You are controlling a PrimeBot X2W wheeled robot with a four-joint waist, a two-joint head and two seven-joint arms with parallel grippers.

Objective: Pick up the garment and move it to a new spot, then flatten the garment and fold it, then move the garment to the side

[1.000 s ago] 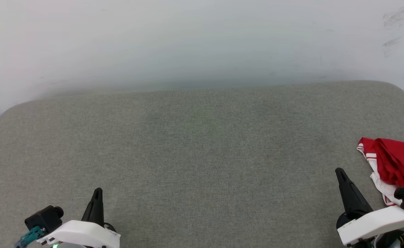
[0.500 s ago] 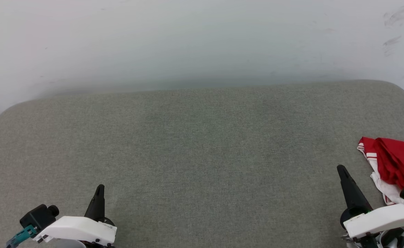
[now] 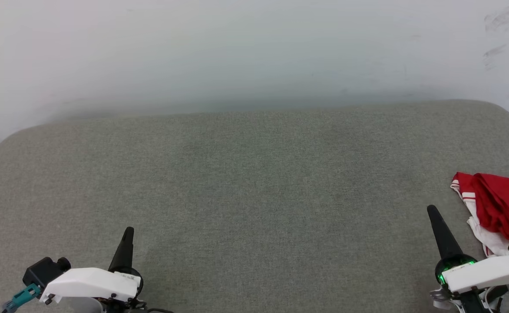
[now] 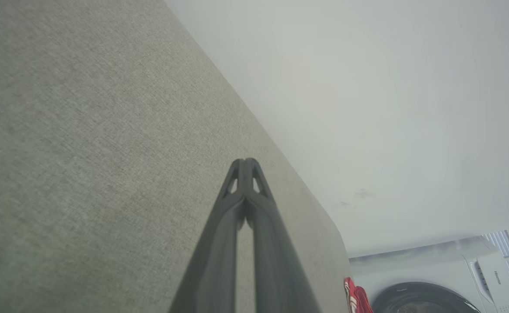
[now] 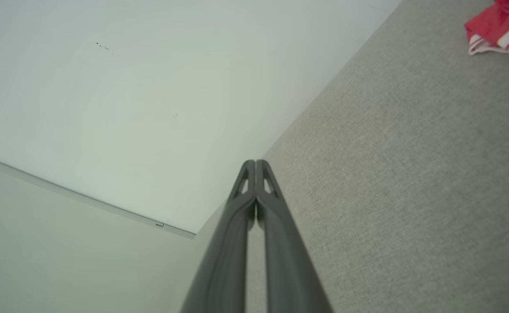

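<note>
White wall (image 3: 254,52) at the back, with scuff marks at its upper right. Below it is a grey fabric-topped counter (image 3: 254,195) with rounded far corners.

Left wrist view: white washing machine (image 4: 454,274) off past the counter's end, dark round door, contents can't be made out. Small writing on its panel looks like "Hisense".

Garment (image 3: 497,204): red T-shirt, crumpled in a heap at the counter's right edge, white sleeve and red-and-white striped trim showing, partly cut off by the frame. No gripper is on it.

Right gripper (image 3: 431,209): lower right, just left of the garment and apart from it, clenched, fingers pressed together with nothing between them. Green light (image 3: 452,263) lit at its wrist.

Left gripper (image 3: 128,230): lower left, well apart from the garment, also clenched and empty, over bare counter.
</note>
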